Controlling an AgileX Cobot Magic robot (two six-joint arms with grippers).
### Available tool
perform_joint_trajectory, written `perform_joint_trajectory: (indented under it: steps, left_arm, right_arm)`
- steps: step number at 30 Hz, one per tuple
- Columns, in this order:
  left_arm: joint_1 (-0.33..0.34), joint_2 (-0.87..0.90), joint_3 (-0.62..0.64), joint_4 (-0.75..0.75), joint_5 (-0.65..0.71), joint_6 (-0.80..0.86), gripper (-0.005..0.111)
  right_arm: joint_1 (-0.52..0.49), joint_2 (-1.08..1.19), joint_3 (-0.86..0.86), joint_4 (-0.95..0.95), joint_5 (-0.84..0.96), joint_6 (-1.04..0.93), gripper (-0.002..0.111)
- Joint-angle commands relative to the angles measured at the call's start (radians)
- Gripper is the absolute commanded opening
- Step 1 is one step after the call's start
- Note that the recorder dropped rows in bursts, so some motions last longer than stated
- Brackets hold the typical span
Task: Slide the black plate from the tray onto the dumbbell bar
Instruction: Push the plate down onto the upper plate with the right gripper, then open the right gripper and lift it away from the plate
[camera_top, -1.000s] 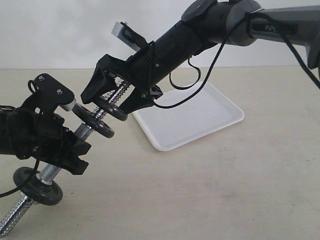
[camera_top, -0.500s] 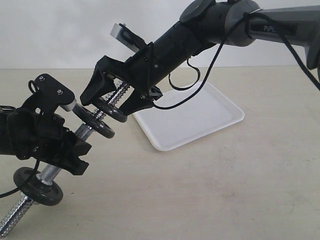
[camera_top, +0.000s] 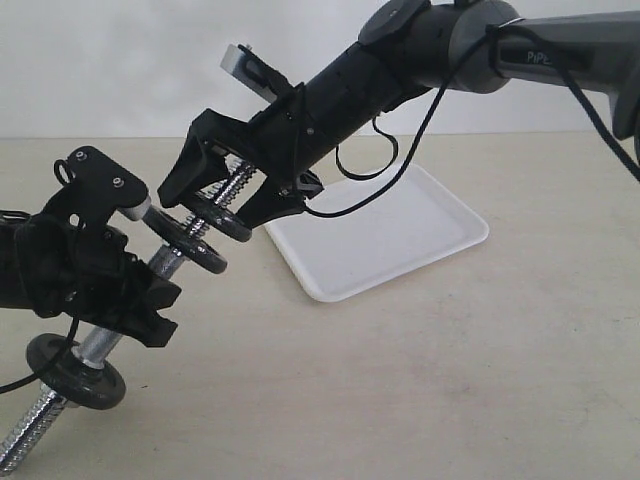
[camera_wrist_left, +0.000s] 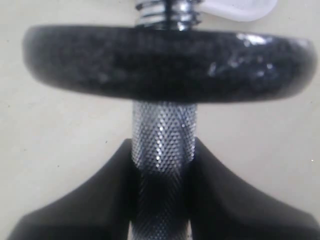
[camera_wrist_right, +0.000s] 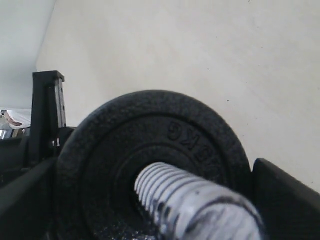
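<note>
My left gripper pinches the knurled chrome dumbbell bar; right gripper clamps the thick round black plate threaded on it.

The matte black right arm, hung with black cables, has a grey link with pale lettering and an angular right gripper.

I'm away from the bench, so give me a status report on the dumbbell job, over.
Left gripper shut on dumbbell bar, knurled middle. Right gripper shut on black plate, bar's threaded end through its hole. Another disc just down the bar.
</note>
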Motion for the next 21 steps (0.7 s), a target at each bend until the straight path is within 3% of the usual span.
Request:
perform_joint_trajectory:
  steps: [1, 7, 21]
  left_arm:
    - [-0.001, -0.045, -0.039, -0.047, -0.070, -0.012, 0.004]
    - [-0.001, -0.045, -0.039, -0.047, -0.070, -0.012, 0.004]
    - [-0.001, -0.045, -0.039, -0.047, -0.074, -0.012, 0.004]
  right_arm:
    - [0.001, -0.026, -0.013, 0.071, 0.024, -0.002, 0.086]
    - [0.001, -0.026, -0.013, 0.071, 0.024, 0.000, 0.096]
    - [0.001, -0.026, -0.013, 0.070, 0.010, 0.000, 0.096]
